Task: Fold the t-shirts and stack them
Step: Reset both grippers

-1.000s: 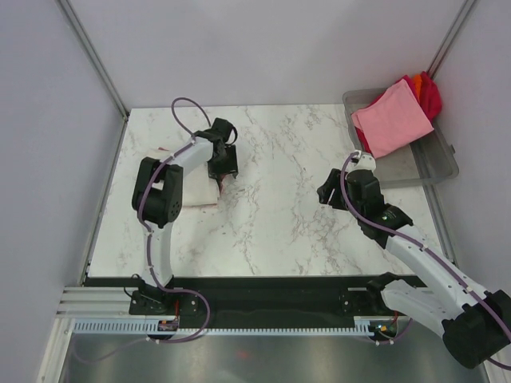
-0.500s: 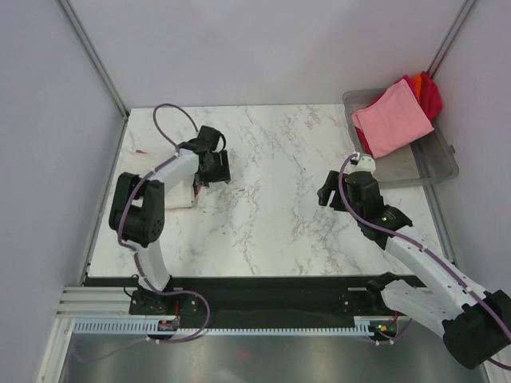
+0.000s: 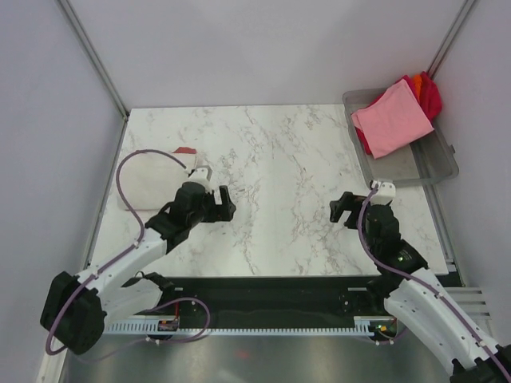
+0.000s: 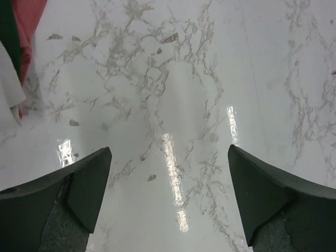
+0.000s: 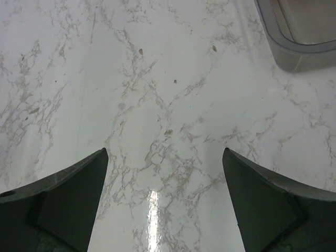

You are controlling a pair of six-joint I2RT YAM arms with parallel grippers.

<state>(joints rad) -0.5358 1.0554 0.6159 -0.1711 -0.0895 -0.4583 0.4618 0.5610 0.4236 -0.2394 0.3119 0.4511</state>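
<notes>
A folded cream-white t-shirt [image 3: 150, 182] lies on top of a stack at the table's left, with a brick-red edge [image 3: 185, 150] peeking out at its far corner. In the left wrist view the stack's edge shows red [image 4: 29, 21], dark green [image 4: 7, 31] and white [image 4: 8, 89] layers at the upper left. My left gripper [image 3: 223, 208] [image 4: 168, 194] hangs open over bare marble, just right of the stack and apart from it. Further right, my right gripper [image 3: 345, 209] [image 5: 165, 199] is also open over bare marble, with nothing between its fingers.
A grey plastic bin [image 3: 435, 163] stands at the back right and holds a pink cloth [image 3: 391, 120] over red and orange cloth [image 3: 429, 92]. Its near corner [image 5: 299, 39] shows in the right wrist view. Grey walls enclose the marble table [image 3: 279, 159].
Both arms have drawn back toward the near edge. The left gripper has come off the stack to its right, uncovering the cream-white top. Both grippers' jaws have opened wider.
</notes>
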